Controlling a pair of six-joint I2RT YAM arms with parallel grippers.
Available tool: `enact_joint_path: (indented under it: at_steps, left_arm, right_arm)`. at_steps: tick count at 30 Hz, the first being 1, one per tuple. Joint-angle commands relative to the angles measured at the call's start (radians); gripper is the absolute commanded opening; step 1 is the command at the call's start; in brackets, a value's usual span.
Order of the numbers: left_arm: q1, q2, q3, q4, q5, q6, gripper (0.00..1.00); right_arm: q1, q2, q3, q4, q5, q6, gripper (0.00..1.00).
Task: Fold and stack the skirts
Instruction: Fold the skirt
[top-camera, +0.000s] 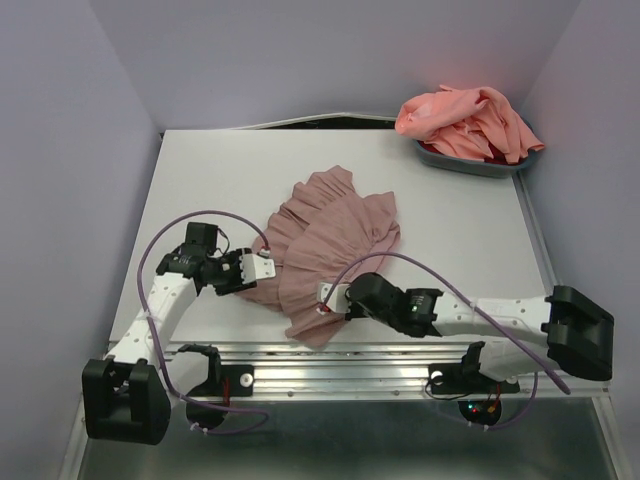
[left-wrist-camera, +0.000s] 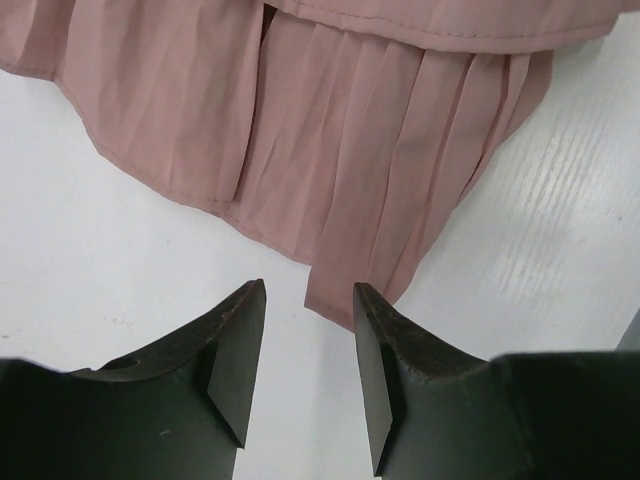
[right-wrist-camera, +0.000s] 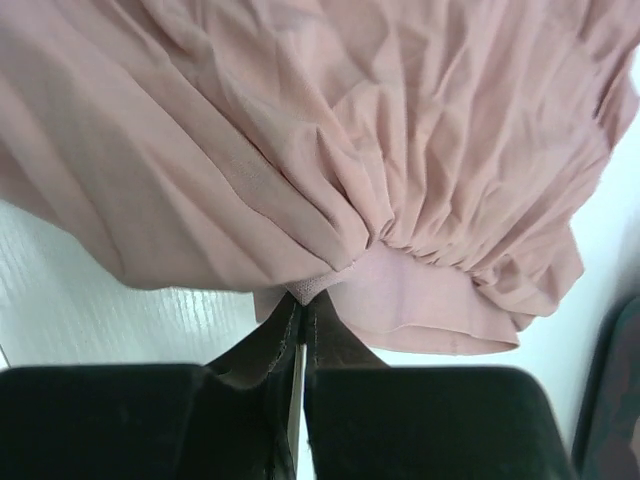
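The dusty mauve-pink skirt (top-camera: 325, 245) lies spread and rumpled on the white table (top-camera: 450, 230), between my two grippers. My right gripper (top-camera: 326, 297) is shut on its waistband corner (right-wrist-camera: 318, 283) at the skirt's near edge. My left gripper (top-camera: 262, 268) is open at the skirt's left edge; a pleated hem corner (left-wrist-camera: 345, 290) lies just in front of its fingertips, with nothing between the jaws. The salmon-coral skirt (top-camera: 465, 122) lies bunched in a grey bin at the far right corner.
The grey bin (top-camera: 480, 163) stands at the table's far right corner. Purple cables (top-camera: 205, 215) loop from both arms over the near table. Lilac walls close in the left, back and right sides. A metal rail (top-camera: 330, 370) runs along the near edge.
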Motion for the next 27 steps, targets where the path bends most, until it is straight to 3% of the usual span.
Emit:
enact_joint_path:
  at_steps: [1,11,16,19,22,25,26,27]
  left_arm:
    - [-0.008,-0.006,-0.022,-0.041,0.028,0.099,0.52]
    - [-0.149,0.001,-0.117,0.032,-0.004,0.073,0.52]
    - [-0.206,0.044,-0.167,0.177,-0.076,0.018,0.50]
    - [-0.206,0.072,-0.180,0.251,-0.087,-0.027,0.43]
    - [-0.204,0.061,-0.165,0.270,-0.055,-0.100,0.17]
    - [-0.180,-0.005,-0.128,0.203,-0.020,-0.121,0.07]
    - [-0.174,-0.029,-0.121,0.181,-0.013,-0.131,0.00]
    - [-0.166,-0.057,-0.105,0.161,-0.010,-0.133,0.00]
  right_arm:
    - [-0.003,-0.065,0.086,-0.083,-0.059,0.043,0.01]
    - [-0.033,-0.065,0.130,-0.161,-0.127,0.109,0.01]
    - [-0.055,-0.063,0.161,-0.206,-0.172,0.130,0.01]
    - [-0.055,-0.077,0.173,-0.235,-0.219,0.146,0.01]
    - [-0.064,-0.092,0.181,-0.264,-0.270,0.158,0.01]
    - [-0.064,-0.117,0.182,-0.290,-0.313,0.173,0.01]
    - [-0.064,-0.121,0.187,-0.299,-0.330,0.180,0.01]
    - [-0.073,-0.124,0.193,-0.312,-0.336,0.192,0.01]
